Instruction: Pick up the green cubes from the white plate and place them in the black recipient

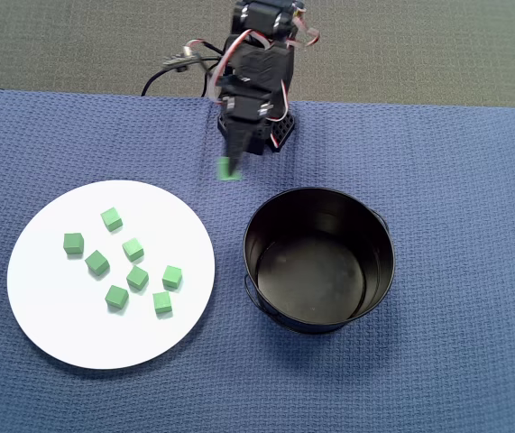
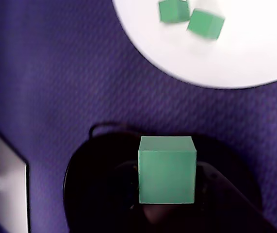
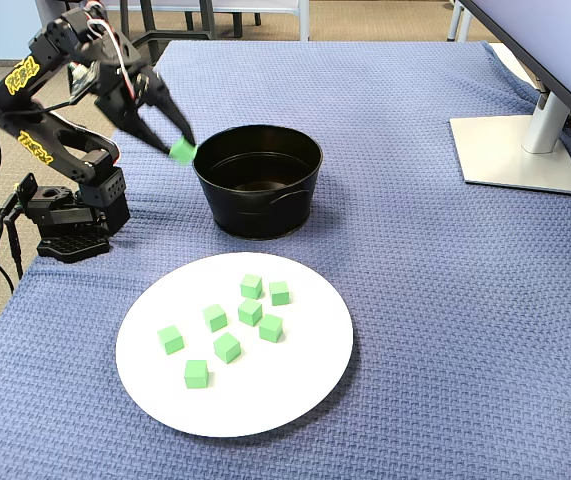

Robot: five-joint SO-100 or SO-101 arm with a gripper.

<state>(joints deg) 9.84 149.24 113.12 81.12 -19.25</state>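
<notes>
One cube [image 3: 182, 151] is gripped in the end effector [image 3: 178, 148], raised off the table [image 3: 415, 300]. In the fixed view the pot [image 3: 258, 181] is seen just right of the end effector, its rim near the held cube (not touching). Eight cubes [image 3: 250, 311] are left on the plate [image 3: 305, 380], below and well apart from it.

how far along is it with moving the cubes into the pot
Barely started. The black pot looks empty in the overhead view. The tool is shut on one green cube, held in the air just short of the pot's rim. Eight cubes remain on the white plate.
</notes>
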